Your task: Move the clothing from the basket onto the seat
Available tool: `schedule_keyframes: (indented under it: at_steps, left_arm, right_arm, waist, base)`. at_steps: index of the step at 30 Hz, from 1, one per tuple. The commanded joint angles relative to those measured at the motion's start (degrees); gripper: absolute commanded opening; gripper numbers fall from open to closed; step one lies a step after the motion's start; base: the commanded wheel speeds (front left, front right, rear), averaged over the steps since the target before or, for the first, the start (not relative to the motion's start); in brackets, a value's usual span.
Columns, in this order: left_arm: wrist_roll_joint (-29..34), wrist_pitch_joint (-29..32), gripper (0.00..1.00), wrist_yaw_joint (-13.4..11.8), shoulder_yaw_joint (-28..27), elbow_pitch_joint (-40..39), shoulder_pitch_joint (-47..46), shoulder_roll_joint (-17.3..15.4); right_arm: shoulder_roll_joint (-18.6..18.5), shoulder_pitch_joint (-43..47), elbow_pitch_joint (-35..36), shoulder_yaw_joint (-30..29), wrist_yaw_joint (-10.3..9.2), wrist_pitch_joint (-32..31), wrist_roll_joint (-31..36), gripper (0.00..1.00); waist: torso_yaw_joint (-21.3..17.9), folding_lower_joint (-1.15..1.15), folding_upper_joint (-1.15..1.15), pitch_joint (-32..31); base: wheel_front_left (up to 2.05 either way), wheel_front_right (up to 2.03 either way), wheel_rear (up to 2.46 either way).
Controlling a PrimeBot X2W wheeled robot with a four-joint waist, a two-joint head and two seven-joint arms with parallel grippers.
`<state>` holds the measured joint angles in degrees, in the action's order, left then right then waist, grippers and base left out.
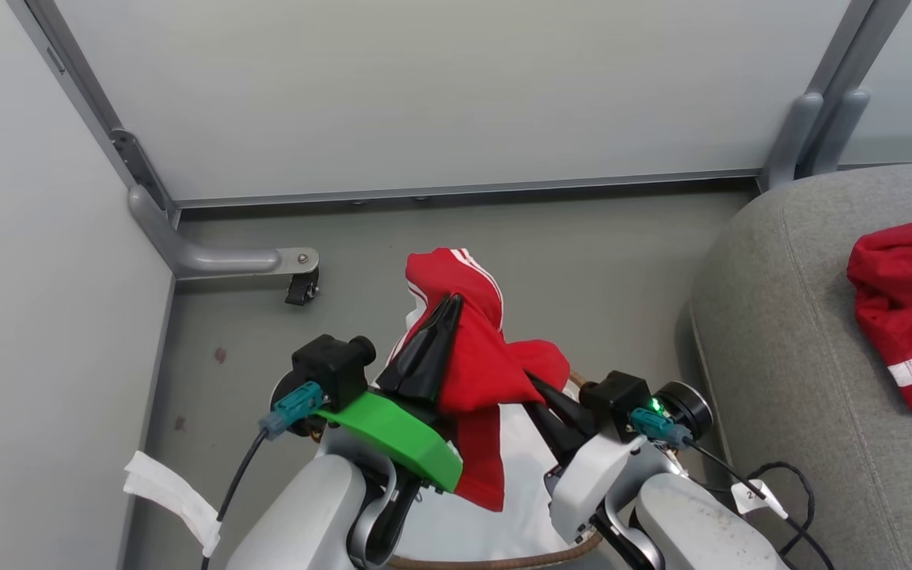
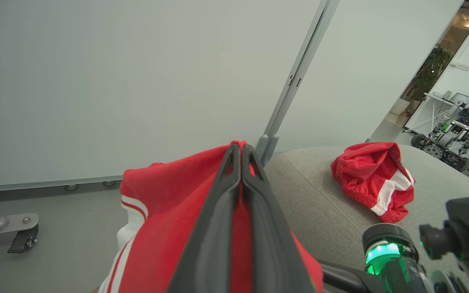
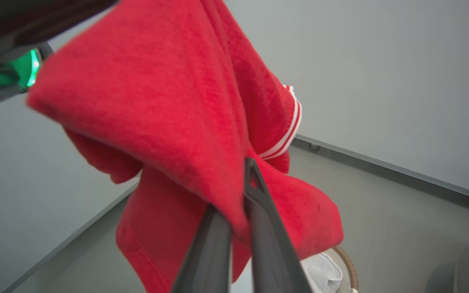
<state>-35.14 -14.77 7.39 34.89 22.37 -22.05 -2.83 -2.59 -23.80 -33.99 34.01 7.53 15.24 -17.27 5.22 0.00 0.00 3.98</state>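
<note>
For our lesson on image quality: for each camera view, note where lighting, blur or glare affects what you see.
Head view: even soft light, all sharp. Left wrist view: bright doorway at top right. Right wrist view: bright red soft fabric garment blurs close to the lens.

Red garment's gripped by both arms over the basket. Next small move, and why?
Probably carry it to the robot's right, toward the seat, keeping only the right grip as the left gripper lets go. The left gripper and right gripper are each shut on the red garment, which hangs lifted over the basket; the seat lies to the right, with a second garment already on it.
</note>
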Motion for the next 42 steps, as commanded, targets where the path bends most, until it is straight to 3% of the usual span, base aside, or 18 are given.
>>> schedule_keyframes:
  at_steps: [1,5,6,7,8,16,30,38,42]
  left_arm:
    - [0.3,-0.7,0.0,0.2,-1.0,-0.5,-0.6,-0.2]
    - [0.7,-0.7,0.0,0.2,-1.4,0.2,-0.1,-0.2]
    - [0.9,-0.7,0.12,0.0,-1.6,0.5,0.1,-0.2]
    - [1.1,-0.7,0.72,-0.1,-1.8,0.9,0.5,-0.2]
    - [1.4,-0.7,1.0,-0.2,-2.2,1.0,0.7,-0.2]
    - [5.4,-0.4,1.0,-0.1,-5.1,2.5,3.1,-0.5]
    - [10.3,-0.4,1.0,0.2,-11.4,0.9,6.8,-0.6]
    - [11.9,-0.4,1.0,0.2,-11.2,0.4,6.1,-0.7]
    - [12.3,-0.4,1.0,0.2,-8.9,0.4,4.5,-0.7]
  right_arm:
    - [-0.7,2.0,-0.2,-0.5,-0.08,-0.2,-0.4,0.0]
    - [-0.6,2.9,2.1,-1.7,-0.08,-0.2,-1.1,0.0]
    - [-0.6,3.3,2.6,-1.9,-0.08,-0.1,-1.5,0.0]
    - [-0.6,3.8,3.2,-2.1,-0.08,-0.1,-1.9,0.0]
    - [-0.6,4.2,3.6,-2.3,-0.08,-0.1,-2.2,0.0]
    - [-0.4,7.6,10.0,-6.3,-0.07,0.0,-4.9,0.0]
    - [-0.3,11.8,20.0,-12.7,-0.07,0.0,-7.6,0.0]
    - [-0.4,12.6,24.5,-16.6,-0.06,0.0,-9.7,0.0]
    - [-0.4,13.1,28.1,-21.3,-0.06,0.0,-9.5,0.0]
  waist:
    - [-0.1,0.0,0.0,-0.1]
    - [-0.7,0.0,0.0,-0.3]
    - [-0.9,0.0,0.0,-0.4]
    - [-1.3,0.0,0.0,-0.6]
    - [-1.6,0.0,0.0,-0.8]
    - [-7.0,0.0,0.0,-1.5]
    - [-25.9,0.0,0.0,0.6]
    - [-34.7,0.0,0.0,2.5]
    - [-35.6,0.0,0.0,4.2]
  base:
    - [0.0,0.0,0.0]
    - [0.0,0.0,0.0]
    - [0.0,0.0,0.0]
    - [0.0,0.0,0.0]
    - [0.0,0.0,0.0]
    - [0.0,0.0,0.0]
    - [0.0,0.0,0.0]
    - [0.0,0.0,0.0]
    - [0.0,0.0,0.0]
